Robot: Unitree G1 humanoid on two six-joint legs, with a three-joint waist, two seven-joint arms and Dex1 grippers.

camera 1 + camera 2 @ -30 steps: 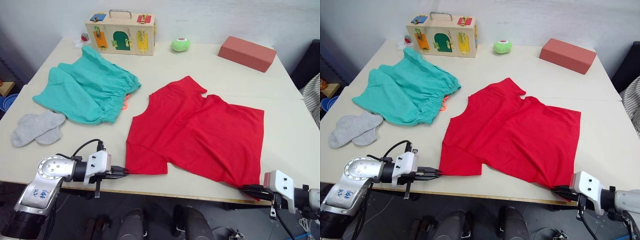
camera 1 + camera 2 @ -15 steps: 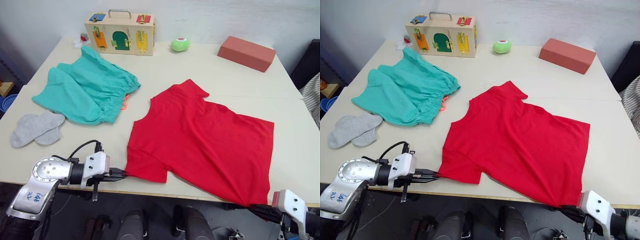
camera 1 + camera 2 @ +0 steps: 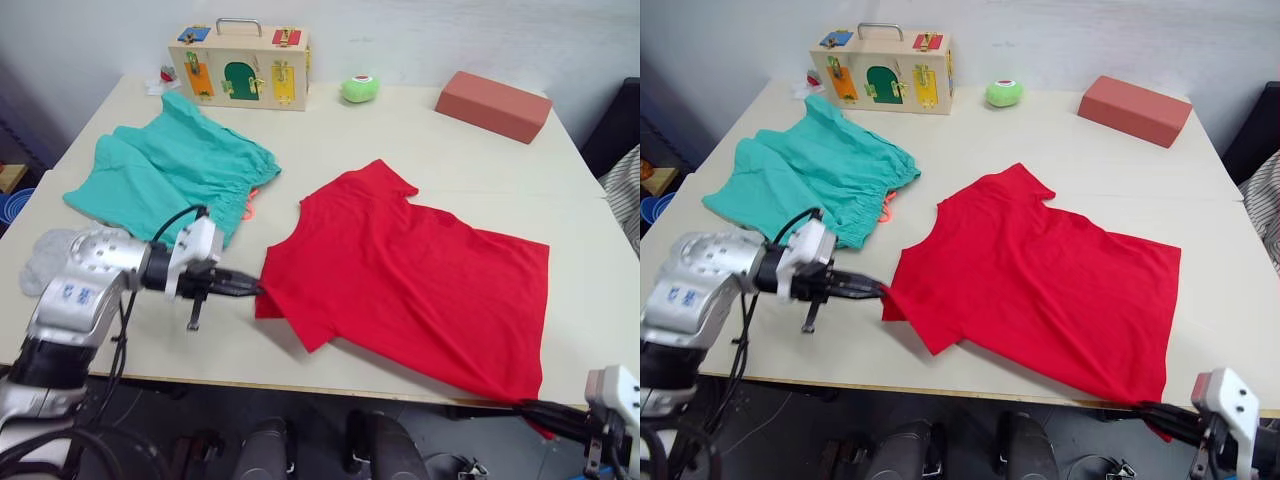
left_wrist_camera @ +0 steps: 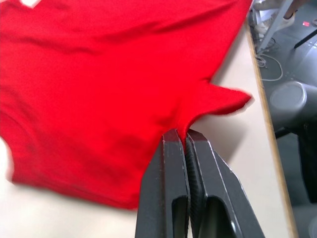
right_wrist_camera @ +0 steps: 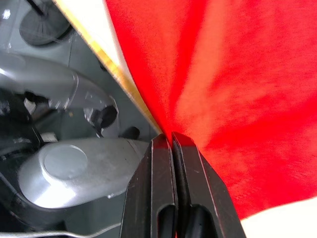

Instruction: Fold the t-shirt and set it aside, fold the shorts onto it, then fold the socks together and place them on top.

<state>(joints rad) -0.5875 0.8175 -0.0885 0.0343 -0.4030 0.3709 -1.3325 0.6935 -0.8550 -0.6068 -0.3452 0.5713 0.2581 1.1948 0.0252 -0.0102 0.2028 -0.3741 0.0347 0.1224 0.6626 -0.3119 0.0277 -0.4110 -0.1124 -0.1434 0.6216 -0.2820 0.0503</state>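
On the table (image 3: 420, 130) the t-shirt (image 3: 410, 275) lies flat, left gripper (image 3: 250, 288) and right gripper (image 3: 530, 407) each pinched tight on an edge.

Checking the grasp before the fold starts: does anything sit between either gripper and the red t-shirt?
Nothing visible does. The left gripper is shut on the t-shirt at its sleeve-side edge, and the right gripper is shut on its hem corner past the table edge. The shorts lie apart.
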